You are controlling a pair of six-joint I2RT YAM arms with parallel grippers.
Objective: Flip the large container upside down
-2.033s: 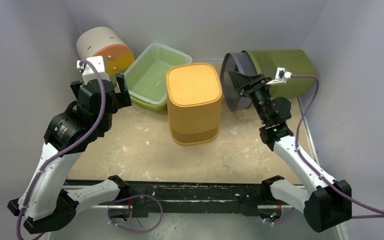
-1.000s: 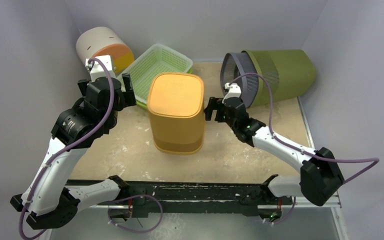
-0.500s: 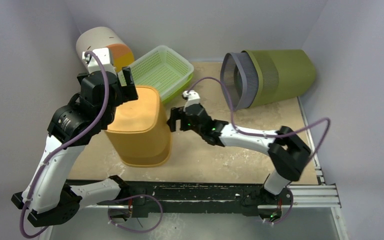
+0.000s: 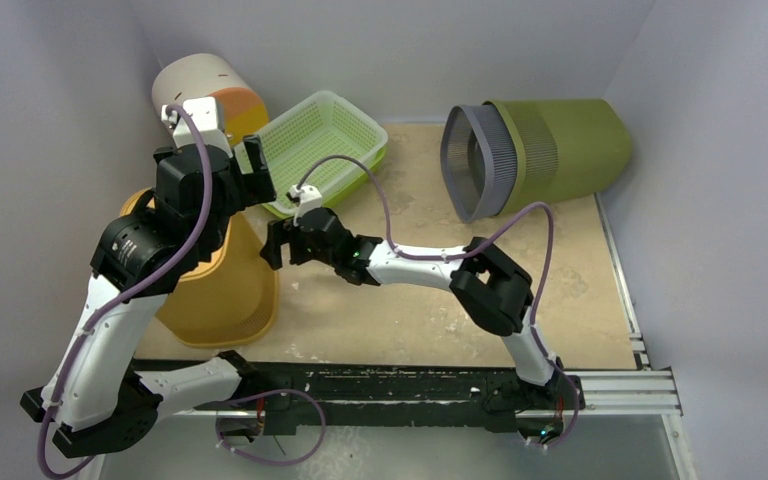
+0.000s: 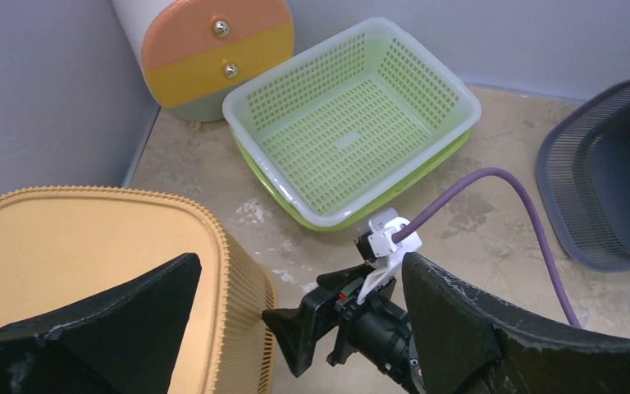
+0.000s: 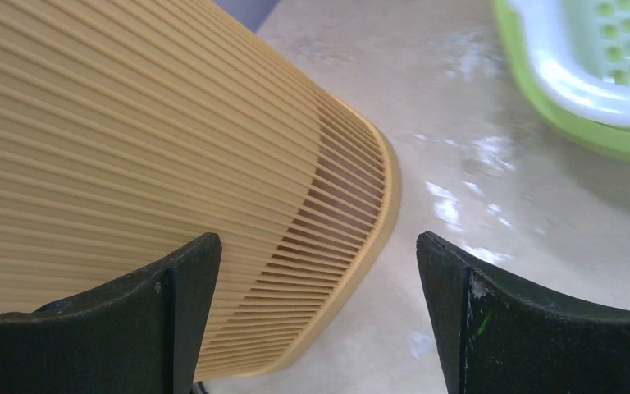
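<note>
**Hazards (as judged)**
- The large container (image 4: 222,292) stands upright on its rim and is held by neither hand. It may tip against the left wall instead of turning over cleanly.
- The wall is ribbed and tapering, so it offers a poor bite. A push from the right hand (image 4: 270,248) may skid along the ribs and shove the bin sideways.
- The slotted band near the rim looks thin, and a fingertip could catch in a slot.
- The right arm is stretched far across into the left arm's space, so the two may knock together.
- The purple cable (image 5: 480,174) loops close by the green basket (image 4: 325,135) and could snag on it.

**Hands**
- Left hand (image 4: 212,178): released, fingers spread wide, hanging over the bin's closed face and grasping nothing.
- Right hand: released, fingers spread wide, set at the ribbed wall low down near the rim. It is just beside the wall, and contact cannot be told.

**Item: large container**
- Make: ochre plastic bin of rounded-square section, with finely ribbed walls and a band of open slots above a flared rim.
- Location: left side of the desk (image 4: 580,285), close to the left wall, under the left arm.
- Attitude: upright, closed flat face uppermost, rim low toward the desk. The rim sits flat.

**Also present**
- Round drawer unit (image 4: 205,90).
- Grey-and-olive bin (image 4: 550,150) lying on its side.
</note>
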